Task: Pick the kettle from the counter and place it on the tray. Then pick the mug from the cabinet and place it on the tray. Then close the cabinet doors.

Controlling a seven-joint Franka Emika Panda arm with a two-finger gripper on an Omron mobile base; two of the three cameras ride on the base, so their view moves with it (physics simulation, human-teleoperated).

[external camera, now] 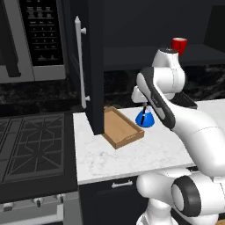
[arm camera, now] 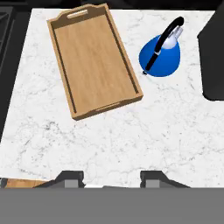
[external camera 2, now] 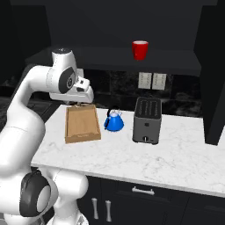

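Note:
The bright blue kettle with its black handle stands upright on the white counter, just right of the wooden tray. The tray holds nothing. My gripper hangs open well above the counter and looks down, with nothing between its fingers; tray and kettle lie ahead of it. From the right base view the gripper hovers over the tray, left of the kettle. The red mug stands on the dark shelf of the open cabinet. The arm partly hides the kettle.
A dark grey toaster stands right of the kettle. The left cabinet door with its silver bar handle hangs open over the tray's left end. A microwave and a stove are further left.

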